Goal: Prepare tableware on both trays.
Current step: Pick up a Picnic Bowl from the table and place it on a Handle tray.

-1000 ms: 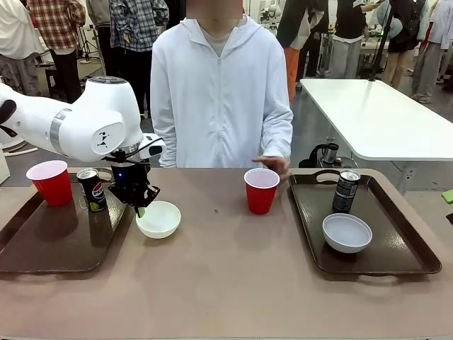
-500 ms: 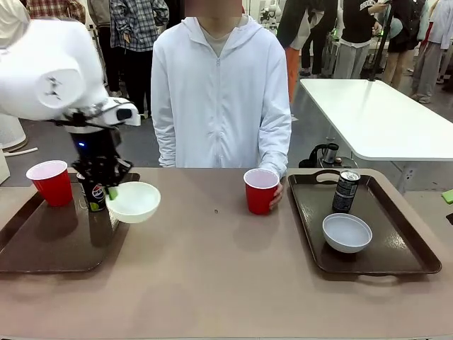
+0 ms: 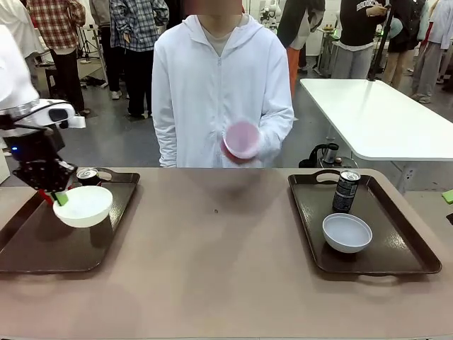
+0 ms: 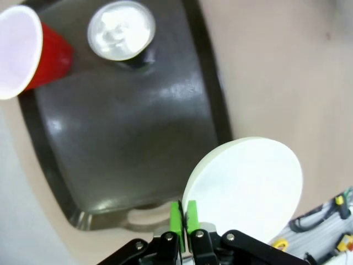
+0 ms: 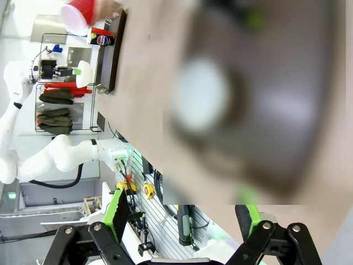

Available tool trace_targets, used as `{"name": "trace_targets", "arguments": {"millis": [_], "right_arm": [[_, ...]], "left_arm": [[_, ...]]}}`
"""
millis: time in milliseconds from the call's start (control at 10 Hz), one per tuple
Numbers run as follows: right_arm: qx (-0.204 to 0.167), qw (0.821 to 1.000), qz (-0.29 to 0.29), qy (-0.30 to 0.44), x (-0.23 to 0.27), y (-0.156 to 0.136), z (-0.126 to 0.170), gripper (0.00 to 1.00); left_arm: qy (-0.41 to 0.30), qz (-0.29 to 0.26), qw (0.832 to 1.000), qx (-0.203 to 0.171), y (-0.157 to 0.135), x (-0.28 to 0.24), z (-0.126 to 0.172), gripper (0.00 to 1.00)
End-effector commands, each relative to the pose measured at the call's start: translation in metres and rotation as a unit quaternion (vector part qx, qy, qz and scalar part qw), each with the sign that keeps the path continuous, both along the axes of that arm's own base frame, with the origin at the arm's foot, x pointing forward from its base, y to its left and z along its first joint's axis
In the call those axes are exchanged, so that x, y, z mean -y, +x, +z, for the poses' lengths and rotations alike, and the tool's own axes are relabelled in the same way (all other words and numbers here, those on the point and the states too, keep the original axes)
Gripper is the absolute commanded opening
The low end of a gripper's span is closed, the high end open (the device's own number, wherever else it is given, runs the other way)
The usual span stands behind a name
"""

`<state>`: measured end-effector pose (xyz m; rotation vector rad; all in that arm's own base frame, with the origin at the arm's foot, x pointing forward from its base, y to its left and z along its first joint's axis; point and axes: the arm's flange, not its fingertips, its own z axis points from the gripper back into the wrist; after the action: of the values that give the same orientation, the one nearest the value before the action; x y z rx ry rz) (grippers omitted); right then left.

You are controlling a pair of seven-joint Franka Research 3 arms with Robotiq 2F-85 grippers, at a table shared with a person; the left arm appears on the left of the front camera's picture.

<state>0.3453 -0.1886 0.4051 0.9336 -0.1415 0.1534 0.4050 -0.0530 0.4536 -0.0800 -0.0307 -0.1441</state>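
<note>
My left gripper (image 3: 56,196) is shut on the rim of the cream-white bowl (image 3: 83,205) and holds it just above the left tray (image 3: 42,248). The left wrist view shows the green fingertips (image 4: 176,216) pinching the bowl's (image 4: 248,182) rim over the tray (image 4: 127,132), with a red cup (image 4: 27,49) and a dark can (image 4: 121,33) standing at its far end. The person holds the other red cup (image 3: 242,139) tilted at chest height. On the right tray (image 3: 410,248) stand a can (image 3: 346,191) and the grey-white bowl (image 3: 347,232). My right gripper (image 5: 185,215) is open to the right of that blurred tray.
A second white table (image 3: 382,113) stands behind at the right, and a dark kettle (image 3: 324,154) sits beyond the right tray. The brown tabletop (image 3: 219,262) stretches between the trays. Several people stand in the background.
My left gripper lifted the cream-white bowl off the table and carried it left over the left tray. The person picked the red cup up from the table and raised it.
</note>
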Motion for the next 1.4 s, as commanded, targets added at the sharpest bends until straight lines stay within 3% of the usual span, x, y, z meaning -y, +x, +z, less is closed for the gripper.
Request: {"name": "trace_targets", "arguments": {"millis": [0, 600, 900, 1000, 1100, 1200, 1300], "right_arm": [[0.007, 1.0, 0.001, 0.009, -0.001, -0.002, 0.0, 1.0], [0.007, 1.0, 0.001, 0.009, -0.001, -0.002, 0.0, 1.0], [0.007, 1.0, 0.001, 0.009, -0.001, -0.002, 0.0, 1.0], [0.007, 1.0, 0.001, 0.009, -0.001, -0.002, 0.0, 1.0], [0.007, 1.0, 0.001, 0.009, -0.001, -0.002, 0.0, 1.0], [0.007, 1.0, 0.001, 0.009, -0.001, -0.002, 0.0, 1.0], [0.007, 1.0, 0.001, 0.009, -0.001, -0.002, 0.0, 1.0]], "left_arm": [[-0.018, 0.007, 1.0, 0.015, 0.003, -0.019, -0.011, 0.0], [0.015, 0.058, 0.998, 0.025, 0.029, -0.039, -0.083, 0.0], [0.03, 0.063, 0.997, 0.017, 0.035, -0.036, -0.092, 0.0], [0.036, 0.065, 0.997, 0.013, 0.035, -0.035, -0.093, 0.64], [0.037, 0.064, 0.997, 0.01, 0.034, -0.035, -0.091, 0.64], [0.037, 0.065, 0.997, 0.009, 0.034, -0.034, -0.089, 1.0], [0.038, 0.06, 0.997, 0.0, 0.034, -0.032, -0.082, 0.66]]}}
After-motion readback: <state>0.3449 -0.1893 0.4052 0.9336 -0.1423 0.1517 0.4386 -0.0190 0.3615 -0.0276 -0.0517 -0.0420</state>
